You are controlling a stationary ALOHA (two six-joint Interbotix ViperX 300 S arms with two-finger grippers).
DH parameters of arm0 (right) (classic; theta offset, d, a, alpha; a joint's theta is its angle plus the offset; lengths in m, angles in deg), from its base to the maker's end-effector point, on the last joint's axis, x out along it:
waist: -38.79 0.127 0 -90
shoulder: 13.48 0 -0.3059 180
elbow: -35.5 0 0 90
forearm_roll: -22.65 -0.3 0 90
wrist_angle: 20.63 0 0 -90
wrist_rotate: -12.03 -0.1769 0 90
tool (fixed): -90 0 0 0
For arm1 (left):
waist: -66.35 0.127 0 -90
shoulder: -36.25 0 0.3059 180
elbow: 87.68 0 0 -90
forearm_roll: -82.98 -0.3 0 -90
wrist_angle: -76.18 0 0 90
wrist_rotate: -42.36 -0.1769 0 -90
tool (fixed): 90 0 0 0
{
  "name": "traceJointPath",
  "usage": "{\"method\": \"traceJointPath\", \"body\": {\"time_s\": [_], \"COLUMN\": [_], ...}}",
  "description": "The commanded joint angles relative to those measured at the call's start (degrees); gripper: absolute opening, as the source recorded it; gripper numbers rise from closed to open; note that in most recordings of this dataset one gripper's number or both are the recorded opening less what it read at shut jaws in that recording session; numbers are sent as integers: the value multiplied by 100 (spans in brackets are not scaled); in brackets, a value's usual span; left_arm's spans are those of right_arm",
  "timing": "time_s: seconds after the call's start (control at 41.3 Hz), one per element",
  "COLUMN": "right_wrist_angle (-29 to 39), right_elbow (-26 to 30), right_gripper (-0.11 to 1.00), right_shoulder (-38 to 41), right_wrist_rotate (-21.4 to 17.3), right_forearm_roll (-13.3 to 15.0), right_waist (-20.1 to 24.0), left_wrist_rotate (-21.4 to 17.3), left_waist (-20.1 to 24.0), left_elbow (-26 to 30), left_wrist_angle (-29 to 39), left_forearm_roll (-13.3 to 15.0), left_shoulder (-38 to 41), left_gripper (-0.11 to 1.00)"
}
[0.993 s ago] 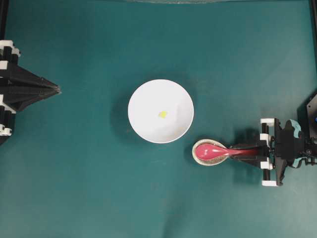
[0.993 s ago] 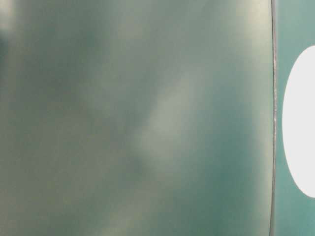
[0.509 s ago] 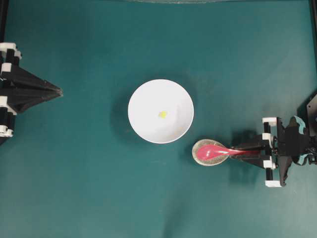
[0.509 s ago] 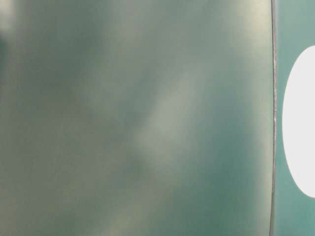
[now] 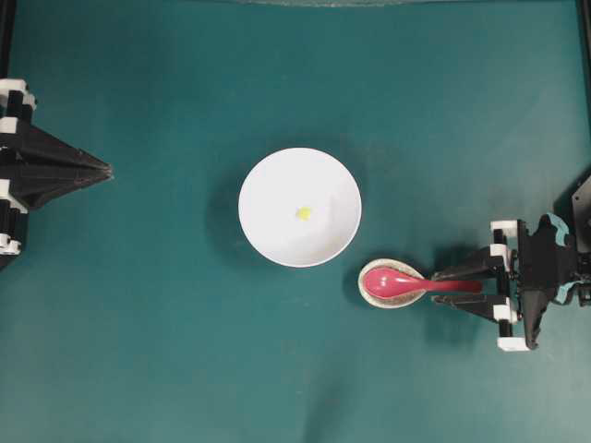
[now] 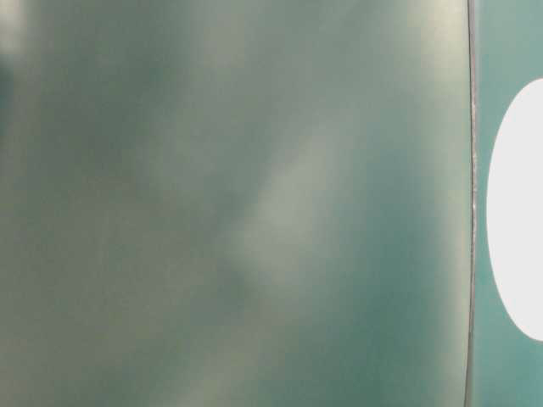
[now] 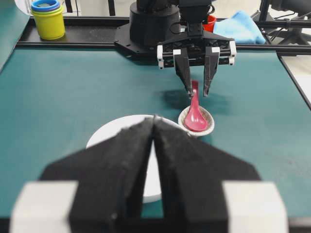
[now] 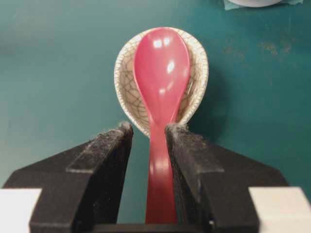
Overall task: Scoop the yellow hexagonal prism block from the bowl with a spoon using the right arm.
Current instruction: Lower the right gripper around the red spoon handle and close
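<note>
The white bowl (image 5: pixel 272 189) sits mid-table with the tiny yellow hexagonal prism block (image 5: pixel 303 213) lying inside it. To its lower right, the pink-red spoon (image 5: pixel 392 281) rests with its scoop in a speckled beige spoon rest (image 5: pixel 392 303). My right gripper (image 5: pixel 448 287) straddles the spoon's handle, open; in the right wrist view one pad (image 8: pixel 182 145) is against the handle and a gap shows on the other side of the spoon (image 8: pixel 162 68). My left gripper (image 5: pixel 106 169) is shut and empty at the far left. The left wrist view shows the bowl (image 7: pixel 112 133) behind its closed tips.
Beyond the table's far edge in the left wrist view stand stacked yellow and blue cups (image 7: pixel 47 19), a red cup (image 7: pixel 210 20) and a blue cloth (image 7: pixel 240 26). The table-level view is mostly a blur, with only a white edge of the bowl (image 6: pixel 517 212) showing.
The right gripper's jaws have spread apart from a tight grip on the spoon handle. The spoon stays in its rest. The left arm has barely moved.
</note>
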Motion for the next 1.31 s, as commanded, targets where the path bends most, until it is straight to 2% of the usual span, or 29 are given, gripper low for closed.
{"method": "traceJointPath", "body": {"time_s": [0.0,0.339,1.284], "right_wrist_angle": [-26,44,149], "right_elbow": [18,-9,53], "right_gripper": [42,42,42], "right_shoulder": [-114,-114,132], "right_wrist_rotate": [0,0,0], "right_forearm_roll": [-18,-211,-193], "right_waist": [-26,-44,-44], "left_wrist_rotate": [0,-9,-9], "left_waist": [-9,-9,0], "left_elbow": [176,167,167], "left_wrist_angle": [-18,-9,97], "left_forearm_roll": [-18,-18,-18], "left_shoulder": [26,26,26], "left_gripper": [9,9,9]}}
